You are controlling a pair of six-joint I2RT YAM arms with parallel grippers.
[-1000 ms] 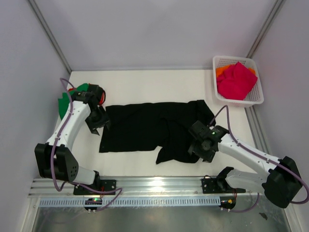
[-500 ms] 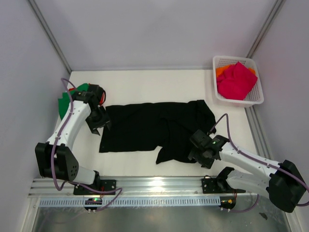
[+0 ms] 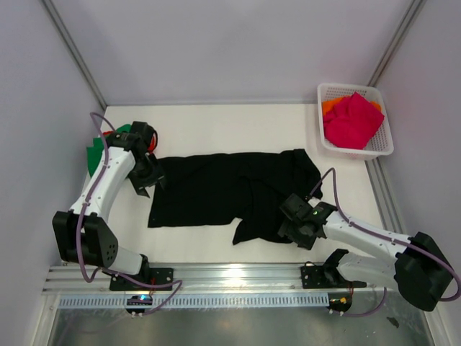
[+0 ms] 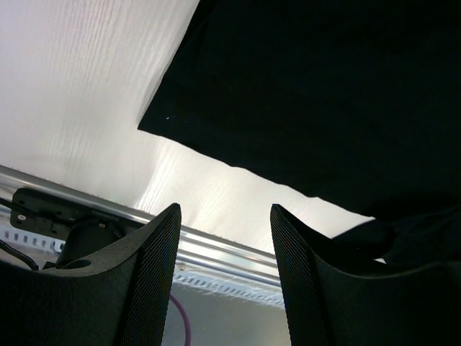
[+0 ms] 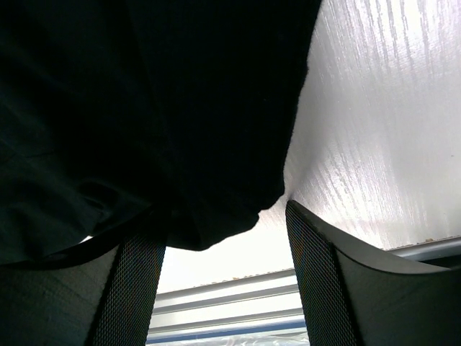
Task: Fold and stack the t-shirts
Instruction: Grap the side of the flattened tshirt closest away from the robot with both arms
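Black shirt (image 3: 216, 191) lies unfolded on the tabletop (image 3: 216, 130), pink shirt (image 3: 353, 119) in the basket (image 3: 346, 86); left fingers (image 4: 153, 288), right fingers (image 5: 330, 288) open.

Black t-shirt (image 3: 223, 191) spread rumpled mid-table — green (image 3: 97, 148), pink (image 3: 353, 119) ones apart.

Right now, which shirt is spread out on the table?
The black shirt; the pink shirt and orange shirt sit bunched in the basket, green shirt at left edge.

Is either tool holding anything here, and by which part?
Nothing is held. The left tool and right tool are both open; the black shirt lies loose on the table.
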